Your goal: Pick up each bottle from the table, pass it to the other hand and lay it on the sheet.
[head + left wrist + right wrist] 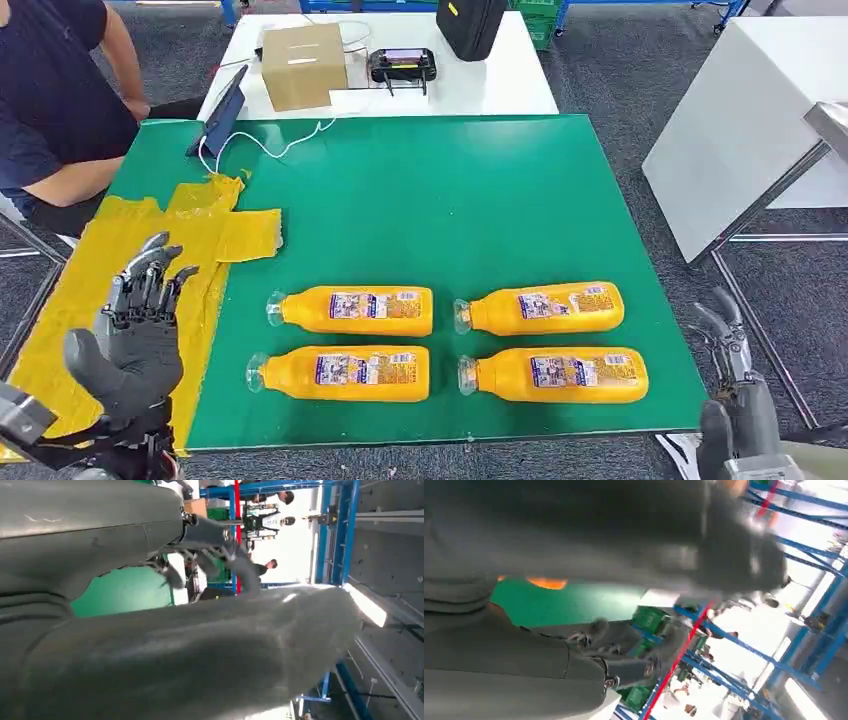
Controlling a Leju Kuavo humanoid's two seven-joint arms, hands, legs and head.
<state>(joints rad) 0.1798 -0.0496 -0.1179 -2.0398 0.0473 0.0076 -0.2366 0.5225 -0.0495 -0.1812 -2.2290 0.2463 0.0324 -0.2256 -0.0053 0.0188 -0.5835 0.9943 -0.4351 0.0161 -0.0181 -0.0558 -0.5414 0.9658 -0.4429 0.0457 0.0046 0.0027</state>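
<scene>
Lying on the table [480,190], four bottles [350,310] between both empty hands [140,335].

No text, brand or number can be read. The four orange bottles [352,310] [541,308] [342,373] [555,375] on the green table [480,210] each carry a printed label, too small to make out.

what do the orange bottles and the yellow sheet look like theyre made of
Orange bottles: likely clear glossy plastic holding orange liquid; the necks look transparent and each carries a printed label. Yellow sheet: thin, soft plastic film or cloth, judging by its wrinkles and folded edges; which one is unclear.
</scene>
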